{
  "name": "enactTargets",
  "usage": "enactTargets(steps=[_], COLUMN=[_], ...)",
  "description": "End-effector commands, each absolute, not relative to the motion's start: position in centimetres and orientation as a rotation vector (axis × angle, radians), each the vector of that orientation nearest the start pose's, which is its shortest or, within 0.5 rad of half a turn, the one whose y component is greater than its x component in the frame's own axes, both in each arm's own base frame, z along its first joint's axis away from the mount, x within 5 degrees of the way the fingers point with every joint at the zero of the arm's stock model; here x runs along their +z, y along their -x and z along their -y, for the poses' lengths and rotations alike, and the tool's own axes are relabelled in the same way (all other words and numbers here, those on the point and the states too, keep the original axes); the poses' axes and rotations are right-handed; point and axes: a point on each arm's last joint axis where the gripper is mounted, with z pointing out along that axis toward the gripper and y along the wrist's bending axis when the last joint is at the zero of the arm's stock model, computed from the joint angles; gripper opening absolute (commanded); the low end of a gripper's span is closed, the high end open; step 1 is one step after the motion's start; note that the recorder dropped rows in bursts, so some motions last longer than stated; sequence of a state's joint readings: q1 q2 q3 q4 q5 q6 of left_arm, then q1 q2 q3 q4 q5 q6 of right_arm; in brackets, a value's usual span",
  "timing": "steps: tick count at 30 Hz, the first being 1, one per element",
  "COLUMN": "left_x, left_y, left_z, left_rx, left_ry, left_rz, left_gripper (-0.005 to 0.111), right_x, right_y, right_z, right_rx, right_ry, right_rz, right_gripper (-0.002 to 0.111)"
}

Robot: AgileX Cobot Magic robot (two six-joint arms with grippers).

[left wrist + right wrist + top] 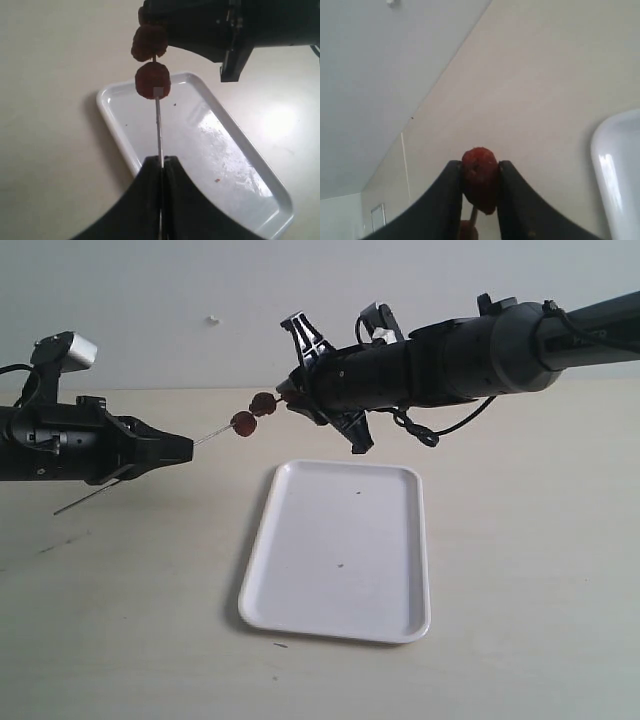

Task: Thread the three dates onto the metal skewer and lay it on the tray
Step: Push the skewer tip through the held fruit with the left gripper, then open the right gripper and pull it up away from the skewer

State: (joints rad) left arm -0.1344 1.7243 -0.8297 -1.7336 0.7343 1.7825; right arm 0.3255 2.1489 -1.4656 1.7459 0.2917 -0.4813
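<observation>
The thin metal skewer [215,434] hangs level above the table, pinched near its middle by my left gripper [187,448], which is shut on it [161,160]. Two dark red dates [243,424] [263,403] sit threaded on the rod, seen in the left wrist view as one date [152,81] and another [148,42] behind it. My right gripper [292,396] meets the skewer's far end, its jaws shut on a third date [480,182] with the rod [474,215] entering it from below. The white tray [330,628] lies on the table under and in front of the skewer.
The pale table [520,540] spreads around the tray. The skewer's tail [85,500] sticks out behind my left gripper, low over the table. A grey wall [200,290] stands behind. Small crumbs [217,179] dot the tray.
</observation>
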Motion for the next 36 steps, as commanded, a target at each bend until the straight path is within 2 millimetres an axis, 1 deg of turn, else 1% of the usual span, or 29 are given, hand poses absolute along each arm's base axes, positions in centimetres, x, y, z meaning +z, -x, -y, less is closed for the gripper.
enactTargets(steps=[1,7,17,23,32,36], left_x=[19.0,19.0,19.0,19.0,19.5,19.9], left_y=[-31.1,-31.0,-31.0,-31.0,-31.4,-31.4], left_z=[10.7,10.8,10.8,10.8,10.9,11.8], left_rx=[-0.923,-0.928,-0.928,-0.928,-0.923,-0.929], left_ry=[-0.555,-0.557,-0.557,-0.557,-0.564,-0.602], left_rz=[-2.081,-2.078,-2.078,-2.078,-2.06,-2.041], left_gripper=[0.0,0.0,0.0,0.0,0.0,0.0], right_x=[17.4,17.5,17.6,17.7,17.7,17.7], right_y=[-44.7,-44.5,-44.3,-44.3,-44.2,-44.2], right_z=[-18.2,-18.5,-18.8,-18.8,-18.9,-19.0], right_rx=[1.232,1.267,1.306,1.303,1.313,1.327], right_ry=[-0.85,-0.831,-0.797,-0.759,-0.749,-0.741], right_rz=[-2.189,-2.2,-2.213,-2.218,-2.221,-2.224], right_gripper=[0.024,0.023,0.015,0.014,0.014,0.014])
